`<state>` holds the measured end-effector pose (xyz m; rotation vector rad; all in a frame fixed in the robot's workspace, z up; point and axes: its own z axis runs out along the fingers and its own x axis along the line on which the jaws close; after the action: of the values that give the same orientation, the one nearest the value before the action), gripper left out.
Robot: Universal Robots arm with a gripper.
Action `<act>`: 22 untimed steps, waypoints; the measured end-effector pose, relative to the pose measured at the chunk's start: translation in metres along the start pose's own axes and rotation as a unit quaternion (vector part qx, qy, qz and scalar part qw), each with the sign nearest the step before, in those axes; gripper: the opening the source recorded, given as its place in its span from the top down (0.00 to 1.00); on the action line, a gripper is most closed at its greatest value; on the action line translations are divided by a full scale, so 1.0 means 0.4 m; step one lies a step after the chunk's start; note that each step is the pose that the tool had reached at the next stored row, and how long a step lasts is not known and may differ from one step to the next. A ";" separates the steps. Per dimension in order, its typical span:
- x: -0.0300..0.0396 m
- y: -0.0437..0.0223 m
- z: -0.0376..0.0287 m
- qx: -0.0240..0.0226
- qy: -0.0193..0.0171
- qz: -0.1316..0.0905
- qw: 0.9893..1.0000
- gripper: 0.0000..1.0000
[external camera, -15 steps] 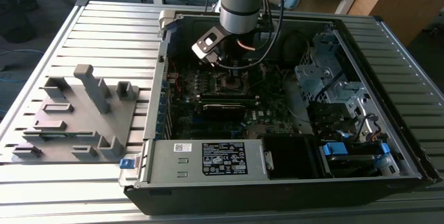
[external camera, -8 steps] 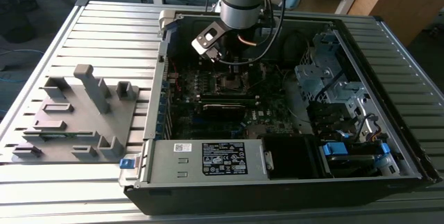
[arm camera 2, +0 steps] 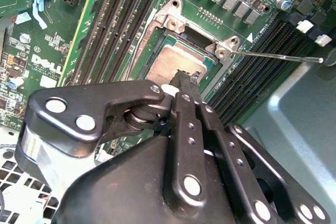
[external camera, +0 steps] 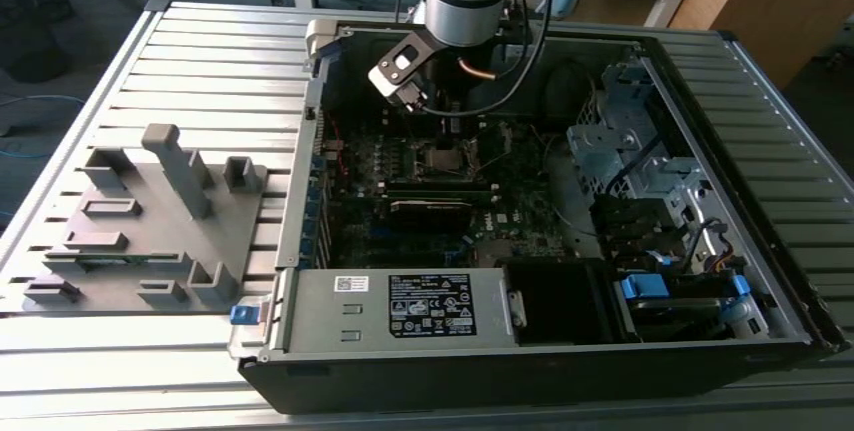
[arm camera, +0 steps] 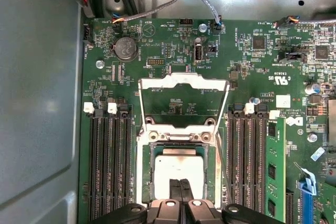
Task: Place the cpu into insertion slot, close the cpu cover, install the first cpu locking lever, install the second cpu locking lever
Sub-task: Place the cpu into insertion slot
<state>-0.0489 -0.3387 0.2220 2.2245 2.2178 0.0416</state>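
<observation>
The cpu (arm camera: 178, 167) (arm camera 2: 170, 64), a flat silver-grey square, lies in the insertion slot (arm camera: 147, 174) on the green board. In both wrist views my gripper (arm camera: 181, 188) (arm camera 2: 186, 80) is shut, its two black fingers pressed together with their tips over the cpu's top; I cannot tell whether they touch it. The cpu cover (arm camera: 182, 81), a silver frame with a large window, stands flipped open beyond the socket. A thin wire lever (arm camera 2: 278, 56) sticks out sideways from the socket. In the exterior view the gripper (external camera: 424, 101) hangs just above the socket (external camera: 445, 160) inside the open case.
Long black memory slots (arm camera: 107, 166) flank the socket and a green memory stick (arm camera: 274, 171) stands on one side. A grey power-supply box (external camera: 400, 306) fills the case's near edge. A drive cage (external camera: 627, 151) is at the exterior view's right, a grey fixture plate (external camera: 140, 221) at its left.
</observation>
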 end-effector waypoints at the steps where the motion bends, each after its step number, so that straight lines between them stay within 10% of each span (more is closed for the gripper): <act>1: 0.000 0.000 -0.002 0.000 0.000 0.000 1.000 0.90; 22: 0.000 0.000 -0.014 0.000 0.000 0.000 1.000 0.90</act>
<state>-0.0489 -0.3387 0.2278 2.2244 2.2177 0.0410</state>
